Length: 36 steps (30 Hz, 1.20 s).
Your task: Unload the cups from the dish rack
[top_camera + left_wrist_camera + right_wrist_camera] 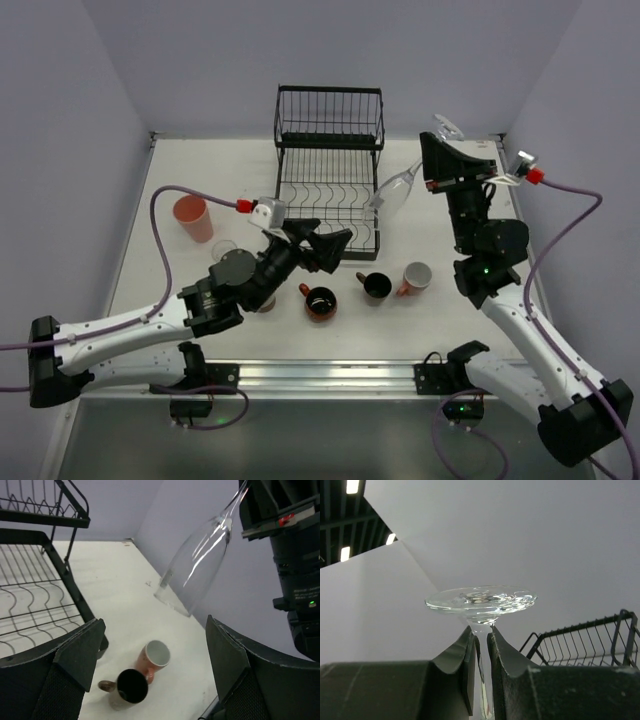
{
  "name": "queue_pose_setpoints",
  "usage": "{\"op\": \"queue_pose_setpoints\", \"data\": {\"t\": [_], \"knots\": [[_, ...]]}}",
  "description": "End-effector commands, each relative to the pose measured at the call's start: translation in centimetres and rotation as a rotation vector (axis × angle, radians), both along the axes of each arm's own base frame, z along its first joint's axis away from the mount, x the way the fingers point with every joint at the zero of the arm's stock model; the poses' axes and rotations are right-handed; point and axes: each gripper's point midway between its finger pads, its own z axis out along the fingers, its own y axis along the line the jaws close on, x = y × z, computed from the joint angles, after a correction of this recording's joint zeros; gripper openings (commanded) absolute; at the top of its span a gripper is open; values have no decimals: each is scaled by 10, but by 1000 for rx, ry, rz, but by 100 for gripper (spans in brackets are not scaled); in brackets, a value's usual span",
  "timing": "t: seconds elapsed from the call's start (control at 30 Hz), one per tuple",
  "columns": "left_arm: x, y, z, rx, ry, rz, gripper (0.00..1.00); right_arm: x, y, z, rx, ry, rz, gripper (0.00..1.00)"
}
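Observation:
My right gripper (pixel 432 158) is shut on the stem of a clear stemmed glass (pixel 396 190) and holds it tilted in the air, just right of the black wire dish rack (pixel 330 170). In the right wrist view the fingers (pixel 470 650) pinch the stem under the glass's round foot (pixel 482 600). My left gripper (pixel 325 240) is open and empty in front of the rack. In the left wrist view the glass's bowl (pixel 200 555) hangs above the table. A pink mug (pixel 152 660) and a dark brown mug (pixel 127 687) stand below my open left gripper (pixel 155 645).
On the table stand a salmon tumbler (pixel 193 218), a clear glass (pixel 225 250), an orange-red handled cup (pixel 320 300), the dark brown mug (pixel 376 285) and the pink mug (pixel 416 277). The rack's flat tier (pixel 35 595) shows no cups. Walls close in on both sides.

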Motion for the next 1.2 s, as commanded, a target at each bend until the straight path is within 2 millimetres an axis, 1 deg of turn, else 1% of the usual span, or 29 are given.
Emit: {"op": "queue_pose_setpoints", "data": {"t": [0.0, 0.03, 0.07, 0.1, 0.13, 0.2, 0.23, 0.3, 0.37, 0.4, 0.53, 0.6, 0.67, 0.77, 0.8, 0.87, 0.9, 1.0, 1.1, 1.17], "knots": [[-5, -12, 62, -310, -2, -134, 89, -3, 2, -22, 79, 123, 134, 0], [-1, -16, 57, -319, 14, -148, 87, -7, -4, -23, 102, 132, 148, 0], [5, -15, 59, -381, 30, -164, 87, -8, -8, -22, 116, 136, 148, 0], [0, -21, 59, -397, 31, -229, 86, -8, -12, -22, 132, 143, 149, 0], [3, -28, 53, -400, 45, -249, 85, -10, -15, -22, 153, 148, 173, 0], [-2, -37, 60, -437, 42, -318, 85, -13, -16, -23, 158, 151, 190, 0], [-1, -45, 55, -428, 56, -336, 85, -14, -18, -24, 166, 152, 190, 0], [-4, -55, 54, -436, 82, -378, 85, -16, -22, -23, 173, 147, 188, 0], [-3, -57, 49, -448, 124, -379, 85, -19, -28, -22, 187, 139, 174, 0], [-2, -59, 43, -444, 146, -375, 85, -19, -32, -21, 197, 136, 159, 0], [-2, -61, 28, -449, 209, -376, 83, -20, -39, -15, 206, 120, 140, 0], [-1, -59, 27, -461, 220, -367, 83, -21, -41, -13, 214, 114, 133, 0], [-3, -59, 24, -466, 236, -372, 83, -21, -42, -12, 217, 113, 131, 0], [-7, -69, 16, -467, 275, -421, 83, -20, -41, -12, 224, 116, 136, 0], [-9, -76, 8, -449, 297, -445, 83, -19, -41, -12, 226, 118, 135, 0], [-9, -79, 4, -453, 322, -451, 82, -19, -43, -10, 231, 115, 127, 0], [-14, -81, 3, -446, 329, -478, 82, -19, -44, -9, 229, 110, 121, 0], [-14, -84, -3, -437, 344, -482, 82, -19, -45, -6, 233, 104, 116, 0], [-11, -82, -9, -420, 356, -455, 82, -20, -45, -5, 232, 102, 115, 0], [-13, -81, -8, -422, 353, -462, 82, -20, -45, -5, 232, 102, 115, 0]]}}
